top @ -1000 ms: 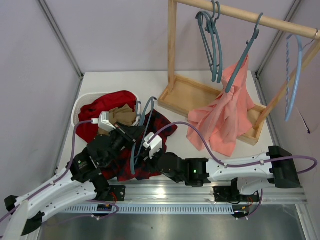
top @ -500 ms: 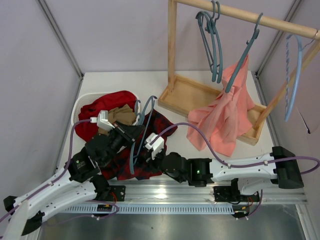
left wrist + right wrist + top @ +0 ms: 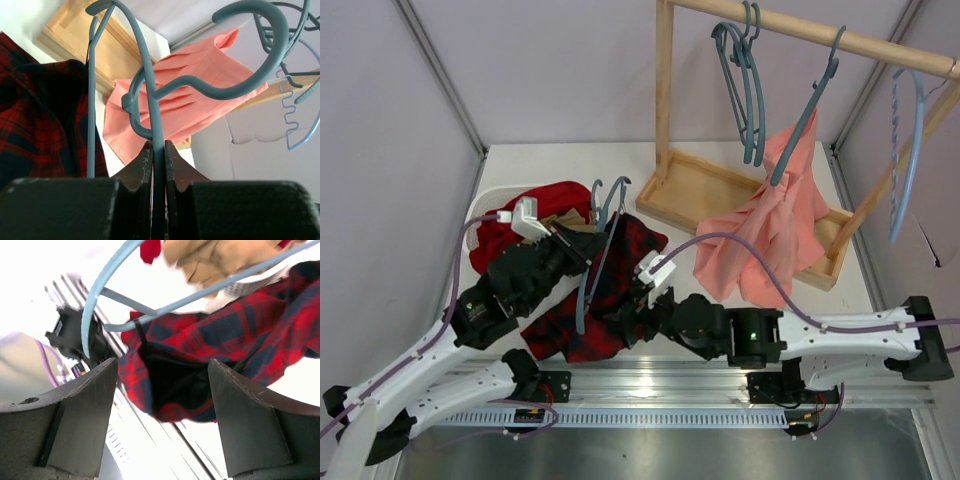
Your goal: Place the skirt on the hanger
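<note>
At the near left of the table (image 3: pixel 550 165): the skirt (image 3: pixel 625 260) lies rumpled between the two arms; part of it rests on the surface and part rises along the hanger (image 3: pixel 584 300); it is just beside the white basket (image 3: pixel 483 205)
Skirt: red-and-black plaid; in the left wrist view it fills the left side (image 3: pixel 35 115); in the right wrist view it hangs in folds with a dark hollow at the middle (image 3: pixel 225 330)
Hanger: slate-blue; held slanting, with its hook pointing away from the arm bases; its long arm crosses the plaid cloth; in the right wrist view (image 3: pixel 86 315) a thin black loop at the skirt's edge reaches up to the hanger's bar
Left gripper (image 3: pixel 582 258): fingers pressed together on a thin bar of the hanger (image 3: pixel 148 95), near the root of the hook; the clamp is plain in its own camera (image 3: pixel 157 150)
Right gripper (image 3: pixel 625 315): fingers spread wide (image 3: pixel 162 370); nothing pinched; the plaid cloth shows beyond the gap, and I cannot tell whether it is touching
Basket contents: a plain red garment (image 3: pixel 520 215) and a tan cloth (image 3: pixel 570 222)
Wooden rack (image 3: pixel 665 100): stands at the far right; a salmon-pink garment (image 3: pixel 770 240) hangs from its rail on another hanger; a sky-blue hanger (image 3: pixel 905 150) hangs at the right end
</note>
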{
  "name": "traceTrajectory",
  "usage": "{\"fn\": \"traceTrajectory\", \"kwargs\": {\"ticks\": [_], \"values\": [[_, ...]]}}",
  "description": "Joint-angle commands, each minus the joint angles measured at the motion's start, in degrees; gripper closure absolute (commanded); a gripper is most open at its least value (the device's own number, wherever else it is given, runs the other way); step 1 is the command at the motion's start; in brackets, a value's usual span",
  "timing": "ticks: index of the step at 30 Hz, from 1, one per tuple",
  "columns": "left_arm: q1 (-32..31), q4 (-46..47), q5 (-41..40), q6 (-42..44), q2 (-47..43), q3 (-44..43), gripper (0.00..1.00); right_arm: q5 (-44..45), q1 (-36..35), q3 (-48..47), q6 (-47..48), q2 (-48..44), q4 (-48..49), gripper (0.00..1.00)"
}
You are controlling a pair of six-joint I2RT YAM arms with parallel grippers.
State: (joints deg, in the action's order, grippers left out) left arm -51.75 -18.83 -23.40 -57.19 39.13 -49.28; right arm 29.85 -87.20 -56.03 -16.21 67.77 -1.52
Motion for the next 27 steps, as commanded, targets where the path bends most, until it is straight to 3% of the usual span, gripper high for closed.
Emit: {"fn": "traceTrajectory", "kwargs": {"ticks": [1, 10, 15, 21, 27], "values": [[2.43, -1.55, 1.24, 6.03, 1.2, -10.37, 0.95, 4.51, 0.1, -5.31, -2.95, -4.57, -7.43, 0.21], [5.16, -20.34, 10.47, 23.08, 11.13, -37.37, 0.96, 12.61, 8.44, -9.01, -8.84, -11.07, -19.04, 0.17], [5.16, -25.64, 9.51, 27.74, 15.97, -50.63, 0.96, 11.2, 12.57, -12.61, -8.49, -13.01, -19.14, 0.15], [5.25, -28.19, 7.32, 27.92, 21.15, -59.08, 0.94, 8.74, 12.75, -16.38, -5.33, -10.12, -18.43, 0.07], [7.62, -25.47, 10.73, 27.22, 23.35, -59.87, 0.94, 5.22, 11.35, -19.1, -2.25, -7.04, -15.44, 0.02]]}}
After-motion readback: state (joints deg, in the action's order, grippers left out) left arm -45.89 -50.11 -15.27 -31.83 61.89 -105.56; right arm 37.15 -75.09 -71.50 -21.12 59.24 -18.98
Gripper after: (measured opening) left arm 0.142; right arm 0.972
